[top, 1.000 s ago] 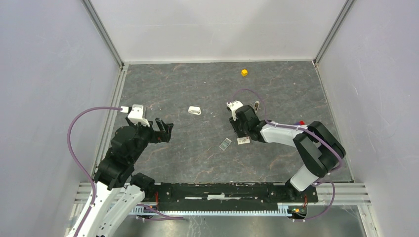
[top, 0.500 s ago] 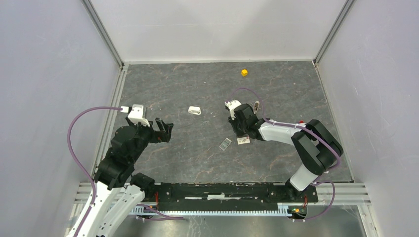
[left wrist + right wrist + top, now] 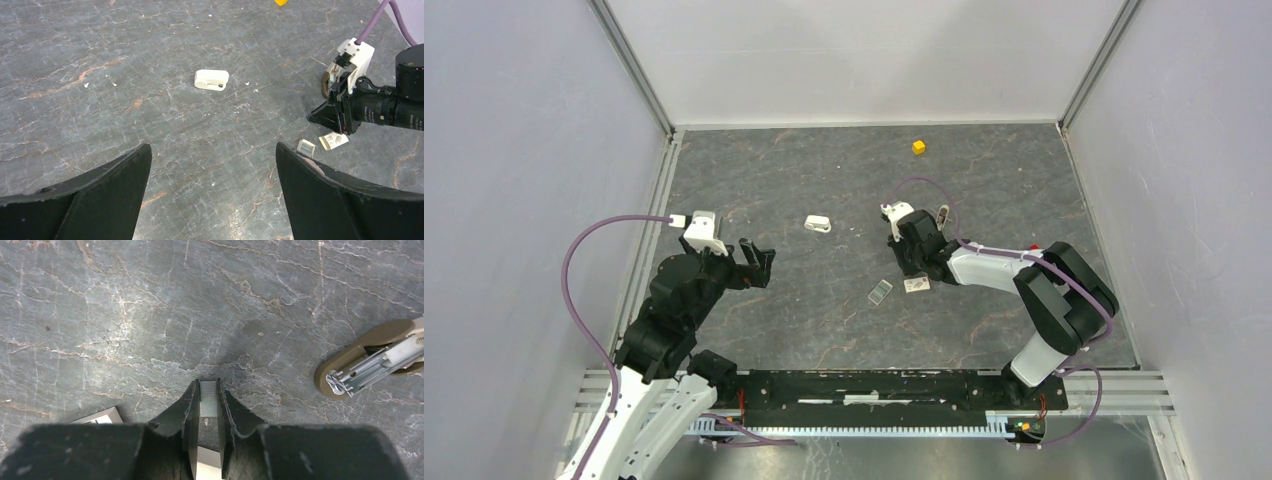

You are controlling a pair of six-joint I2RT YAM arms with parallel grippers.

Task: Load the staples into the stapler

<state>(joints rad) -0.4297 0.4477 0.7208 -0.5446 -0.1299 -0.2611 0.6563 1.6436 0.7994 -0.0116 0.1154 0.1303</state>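
My right gripper [image 3: 208,385] is shut on a short silvery strip of staples [image 3: 208,399], held just above the stone table; it also shows in the top view [image 3: 898,247] and the left wrist view [image 3: 316,116]. The stapler [image 3: 350,374] lies open to its right, with an olive-tan base arm, a metal channel and a white part. It shows small in the top view [image 3: 942,213]. A grey block of staples with a pale rim [image 3: 879,292] lies on the table near the gripper [image 3: 306,147]. My left gripper [image 3: 759,262] is open and empty, far to the left [image 3: 212,147].
A pale card with dark marks [image 3: 915,285] lies beside the pale-rimmed block [image 3: 333,141]. A small white plastic piece [image 3: 817,224] lies mid-table [image 3: 211,79]. A yellow cube [image 3: 918,147] sits at the back. Walls enclose the table on three sides.
My right gripper has just closed on the staples, barely moving. The left arm has barely moved.
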